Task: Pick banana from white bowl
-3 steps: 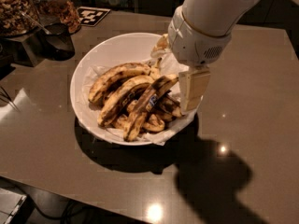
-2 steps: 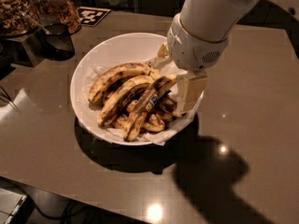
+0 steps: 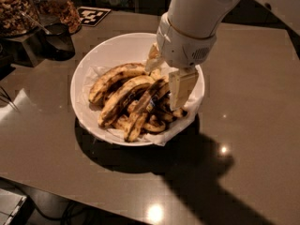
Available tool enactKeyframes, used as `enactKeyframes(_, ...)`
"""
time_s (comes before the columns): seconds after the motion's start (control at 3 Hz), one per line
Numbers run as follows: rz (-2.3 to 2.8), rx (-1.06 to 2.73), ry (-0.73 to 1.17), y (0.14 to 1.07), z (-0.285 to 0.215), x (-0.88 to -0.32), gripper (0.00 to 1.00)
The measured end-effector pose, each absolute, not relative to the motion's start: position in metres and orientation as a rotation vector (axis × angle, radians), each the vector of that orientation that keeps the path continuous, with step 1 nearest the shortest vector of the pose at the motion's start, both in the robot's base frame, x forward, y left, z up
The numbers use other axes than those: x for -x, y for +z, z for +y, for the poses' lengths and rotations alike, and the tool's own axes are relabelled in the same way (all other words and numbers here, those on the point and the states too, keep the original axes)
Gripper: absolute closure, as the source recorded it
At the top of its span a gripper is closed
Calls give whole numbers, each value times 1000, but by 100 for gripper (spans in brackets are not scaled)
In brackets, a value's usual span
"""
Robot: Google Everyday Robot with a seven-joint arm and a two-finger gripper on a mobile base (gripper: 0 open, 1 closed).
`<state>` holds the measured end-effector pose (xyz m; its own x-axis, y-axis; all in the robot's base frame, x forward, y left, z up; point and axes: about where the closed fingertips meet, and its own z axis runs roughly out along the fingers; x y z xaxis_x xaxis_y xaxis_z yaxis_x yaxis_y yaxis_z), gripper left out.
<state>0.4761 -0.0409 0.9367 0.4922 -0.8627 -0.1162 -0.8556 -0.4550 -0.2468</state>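
The white bowl [image 3: 101, 55] sits on the brown table, lined with crumpled paper and holding several overripe bananas. The longest, dark-streaked banana [image 3: 140, 111] runs diagonally from the bowl's right-centre down to its front, with a faint blue mark mid-length. My gripper [image 3: 166, 76] hangs from the white arm over the bowl's right side. Its fingers are apart: the near finger [image 3: 181, 88] reaches down to the right of this banana's upper end, and the far finger [image 3: 153, 61] is behind it. The banana's stem end is hidden by the gripper.
Dark glass jars of nuts [image 3: 16, 6] and a black cup [image 3: 58, 39] stand at the back left. A black-and-white marker tag [image 3: 93, 15] lies behind the bowl. The table's front edge [image 3: 70, 191] runs along the lower left.
My gripper has shifted a little to the left, closer over the bananas. The bananas and bowl have not moved.
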Motion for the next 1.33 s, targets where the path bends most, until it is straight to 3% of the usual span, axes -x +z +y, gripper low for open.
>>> enactKeyframes(0.67, 1405, 2534, -13, 931, -20, -474, 44)
enactKeyframes(1.33, 1394, 2586, 21, 915, -15, -476, 42)
